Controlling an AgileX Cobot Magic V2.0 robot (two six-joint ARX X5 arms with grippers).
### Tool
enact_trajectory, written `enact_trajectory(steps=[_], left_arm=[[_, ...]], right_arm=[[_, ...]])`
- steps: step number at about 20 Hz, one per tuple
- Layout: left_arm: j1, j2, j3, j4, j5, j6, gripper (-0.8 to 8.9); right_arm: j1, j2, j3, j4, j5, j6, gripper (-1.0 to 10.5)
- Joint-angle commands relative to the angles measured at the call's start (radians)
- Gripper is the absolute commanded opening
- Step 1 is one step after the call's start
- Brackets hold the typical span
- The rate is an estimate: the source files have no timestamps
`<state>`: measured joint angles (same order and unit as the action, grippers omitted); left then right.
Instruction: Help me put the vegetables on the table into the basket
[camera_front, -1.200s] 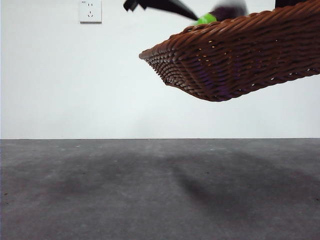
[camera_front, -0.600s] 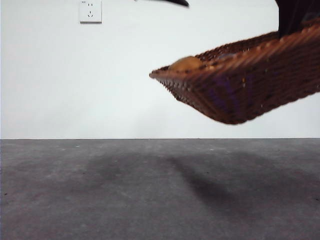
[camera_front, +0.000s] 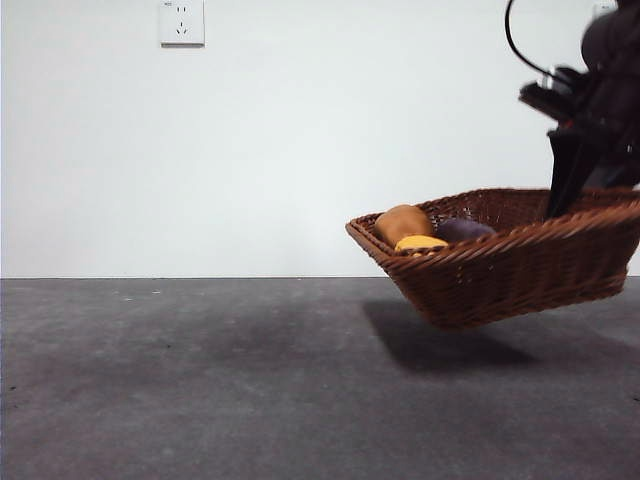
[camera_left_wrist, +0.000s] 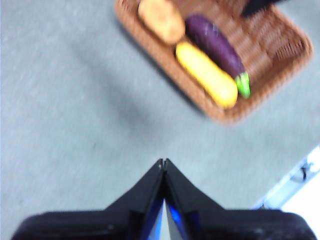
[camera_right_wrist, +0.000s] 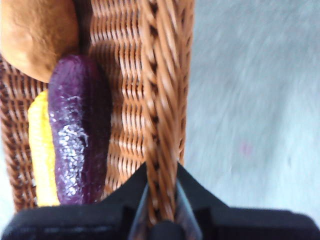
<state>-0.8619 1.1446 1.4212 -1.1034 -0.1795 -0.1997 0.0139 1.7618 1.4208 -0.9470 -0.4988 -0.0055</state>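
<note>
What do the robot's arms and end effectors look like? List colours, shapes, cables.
Left end effector: two matte black wedge-shaped jaws tapering to points, blue glint between them. Right end effector: the same black angular jaws. In the front view its arm is dark and bulky, with a thin black cable looping above.

- Back wall (camera_front: 250, 160): plain white, matte, evenly lit, unmarked apart from two fittings.
- Wall socket (camera_front: 181, 22): white square plate high on the wall, cut by the front view's upper edge; dark slots are visible, their count unclear.
- Bench (camera_front: 200, 380): dark grey, slightly mottled, matte surface meeting the wall below the socket in a straight level line.
- Bench surface carries a few tiny pale specks and dark flecks near the wall line.
- Light: soft and diffuse; a dark shadow patch (camera_front: 450, 345) lies on the bench well to the side of the socket, fainter broad shading spreading from it.
- Left wrist view: pale strip (camera_left_wrist: 295, 187) beyond the bench edge, blurred, detail unreadable.
</note>
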Motion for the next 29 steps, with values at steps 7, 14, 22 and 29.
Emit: enact_trajectory(steps=[7,14,22,29], left_arm=[[-0.048,-0.108,-0.005,-0.187,-0.005,-0.045,-0.03],[-0.050,-0.232,-0.005,-0.213,-0.004,-0.107,-0.03],[-0.050,-0.344,-0.005,-0.214,-0.004,-0.097,-0.03],[-0.050,-0.379,-0.005,-0.214,-0.004,0.000,-0.03]], right_arm=[[-0.061,0.281,0.192,-0.016,-0.103,-0.052,-0.2],[-0.069,0.362,0.196,0.031,-0.042,-0.058,1.1],[-0.074,0.152,0.247,-0.042,-0.003,-0.039,5.4],[-0.074,-0.372,0.247,-0.262,0.260,-0.037,5.3]])
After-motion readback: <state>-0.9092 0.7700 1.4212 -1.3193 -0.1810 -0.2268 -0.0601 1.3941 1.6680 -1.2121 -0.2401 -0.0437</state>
